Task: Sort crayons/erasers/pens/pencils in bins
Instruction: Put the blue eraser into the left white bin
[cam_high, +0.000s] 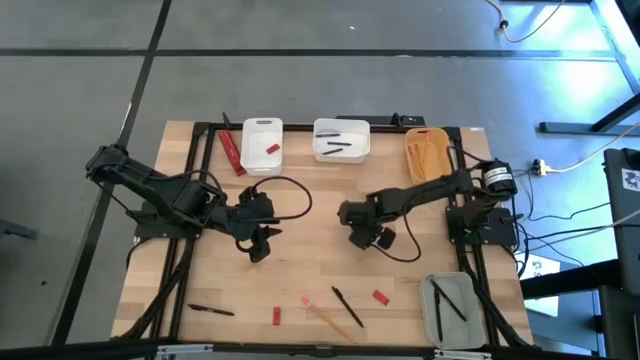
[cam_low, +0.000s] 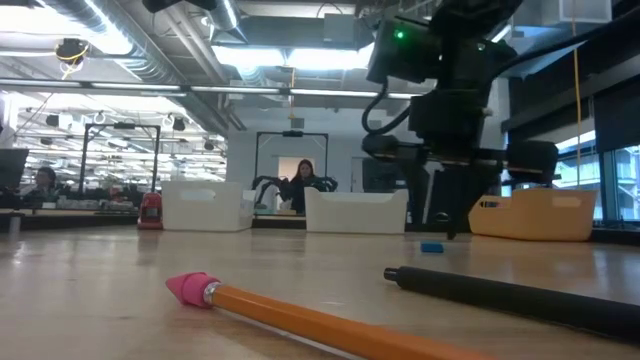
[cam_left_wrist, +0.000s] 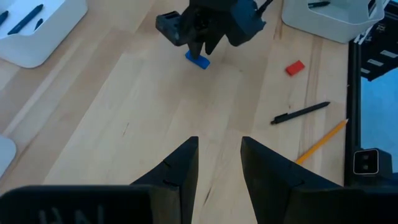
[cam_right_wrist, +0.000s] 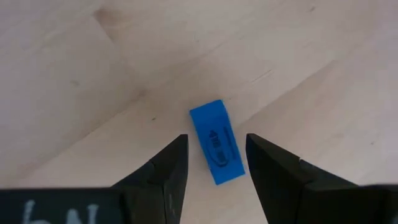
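Right tool is down near mid-desk, fingers apart and straddling the blue eraser, no contact visible yet. Eraser looks like a small light rubbery block with flat grippy faces, so pinch across its short width. Left tool waits part-open and empty left of centre; smooth plastic bins line the far edge.

Right gripper low at mid-table, fingers apparently apart; left gripper waits nearby.
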